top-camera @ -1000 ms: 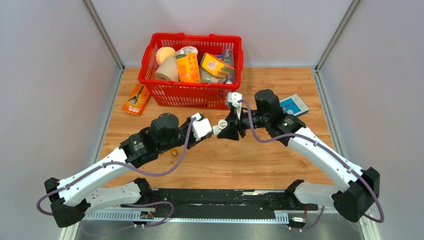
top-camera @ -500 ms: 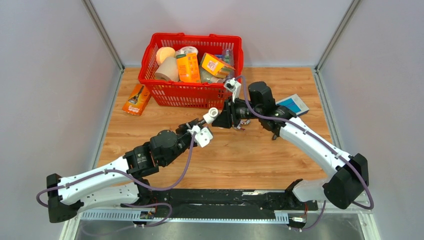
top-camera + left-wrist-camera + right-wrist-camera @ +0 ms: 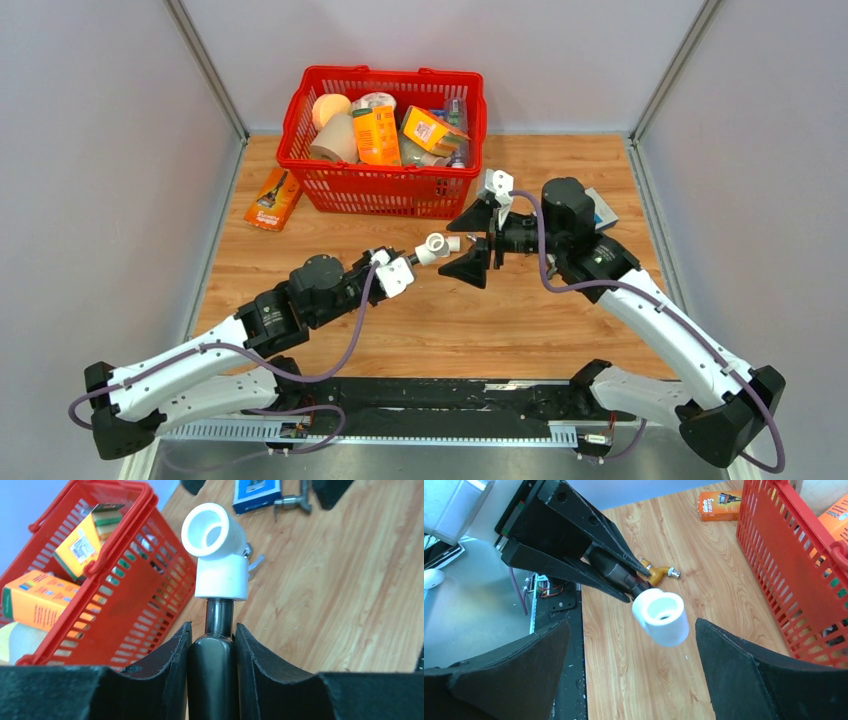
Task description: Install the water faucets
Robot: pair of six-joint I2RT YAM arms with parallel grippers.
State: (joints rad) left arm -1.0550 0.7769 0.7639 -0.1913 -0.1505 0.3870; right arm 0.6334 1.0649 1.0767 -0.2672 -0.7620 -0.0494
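Left wrist, red basket [image 3: 125, 605] beside clamped faucet [image 3: 212, 675]

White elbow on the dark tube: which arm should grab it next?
Probably right. The right hand is open, aimed at the white elbow; the left hand is busy clamping the dark faucet tube.

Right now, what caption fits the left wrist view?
Left gripper shut on the dark faucet tube, white elbow fitting on its tip, red basket at left.

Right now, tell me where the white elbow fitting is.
Top view, mid-table: the white elbow fitting caps the dark faucet tube clamped in the left jaws, facing the open right jaws, near the red basket.
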